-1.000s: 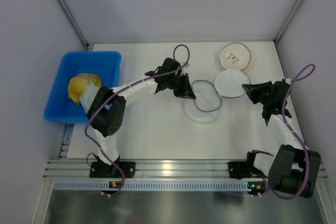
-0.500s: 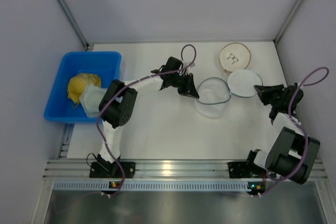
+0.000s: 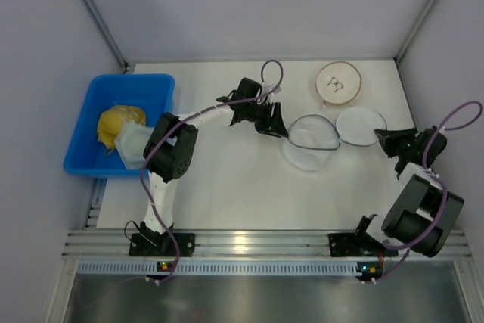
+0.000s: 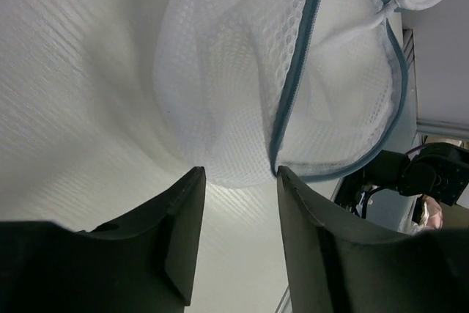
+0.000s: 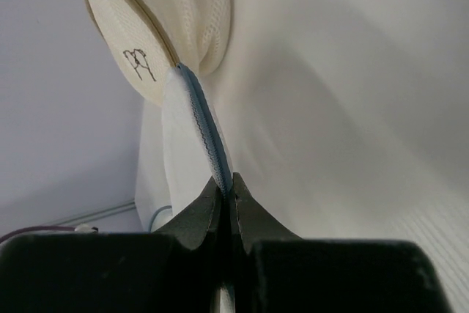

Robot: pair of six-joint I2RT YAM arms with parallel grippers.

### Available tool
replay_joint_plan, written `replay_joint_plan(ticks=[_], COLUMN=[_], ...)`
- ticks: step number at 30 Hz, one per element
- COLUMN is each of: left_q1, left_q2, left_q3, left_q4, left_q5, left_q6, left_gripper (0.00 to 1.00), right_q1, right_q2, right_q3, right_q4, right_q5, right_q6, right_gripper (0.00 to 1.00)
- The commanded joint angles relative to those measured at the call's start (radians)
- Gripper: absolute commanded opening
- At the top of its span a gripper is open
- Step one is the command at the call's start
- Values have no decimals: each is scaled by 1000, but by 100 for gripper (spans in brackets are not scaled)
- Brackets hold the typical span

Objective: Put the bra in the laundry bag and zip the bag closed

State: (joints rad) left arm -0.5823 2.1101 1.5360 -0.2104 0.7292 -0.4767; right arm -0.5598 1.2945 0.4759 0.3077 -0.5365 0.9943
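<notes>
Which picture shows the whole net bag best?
The top view: it shows the whole laundry bag, unzipped, both halves. The left wrist view shows only part of its mesh and zipper, close up. The right wrist view shows just its edge, pinched by the right gripper.

At the top edge of the left wrist view we lose the laundry bag (image 4: pixel 242 93); overhead, at left, the left arm (image 3: pixel 171 153) covers the right edge of the bra (image 3: pixel 130 144).

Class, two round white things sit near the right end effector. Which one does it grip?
The laundry bag: translucent mesh, blue-grey zipper rim pinched by the right end effector. The tan-rimmed disc bears dark marks instead.
</notes>
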Motion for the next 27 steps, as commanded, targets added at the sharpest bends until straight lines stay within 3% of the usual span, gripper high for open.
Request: replay_joint_plan(ticks=[1, 4, 6, 10, 13, 15, 17, 18, 20, 21, 23, 24, 27], left_q1=[2, 2, 4, 24, 68, 96, 145, 159, 219, 239, 303, 321, 424], left_q2=[-47, -65, -84, -166, -251, -333, -395, -427, -521, -553, -646, -704, -777], left_q3=[59, 85, 85, 81, 58, 41, 3, -11, -53, -68, -108, -119, -107], left_q4=[8, 9, 8, -33, -76, -98, -119, -125, -138, -142, -150, -158, -271], left_q5=[27, 35, 32, -13, -68, -122, -163, -200, -212, -233, -257, -287, -332], left_q6=[29, 42, 56, 128, 177, 226, 259, 279, 291, 291, 286, 286, 328], left_gripper=[51, 61, 80, 93, 98, 98, 98, 98, 98, 98, 98, 98, 98], right_q1=[-63, -107, -129, -138, -143, -144, -149, -152, -166, -170, -180, -186, -213], right_q2=[-8, 12, 28, 61, 109, 137, 147, 152, 154, 154, 144, 122, 65], right_q3=[90, 133, 150, 144, 162, 196, 222, 243, 262, 274, 317, 338, 384], right_q4=[19, 11, 5, 8, -7, -59, -105, -139, -174, -202, -338, -387, -574], right_q5=[-42, -78, -98, -114, -118, -114, -103, -97, -102, -105, -105, -99, -62], right_q6=[-58, -57, -60, -83, -124, -167, -195, -213, -221, -247, -285, -331, -470], right_gripper=[0, 0, 0, 1, 17, 33, 41, 52, 61, 73, 84, 97, 99])
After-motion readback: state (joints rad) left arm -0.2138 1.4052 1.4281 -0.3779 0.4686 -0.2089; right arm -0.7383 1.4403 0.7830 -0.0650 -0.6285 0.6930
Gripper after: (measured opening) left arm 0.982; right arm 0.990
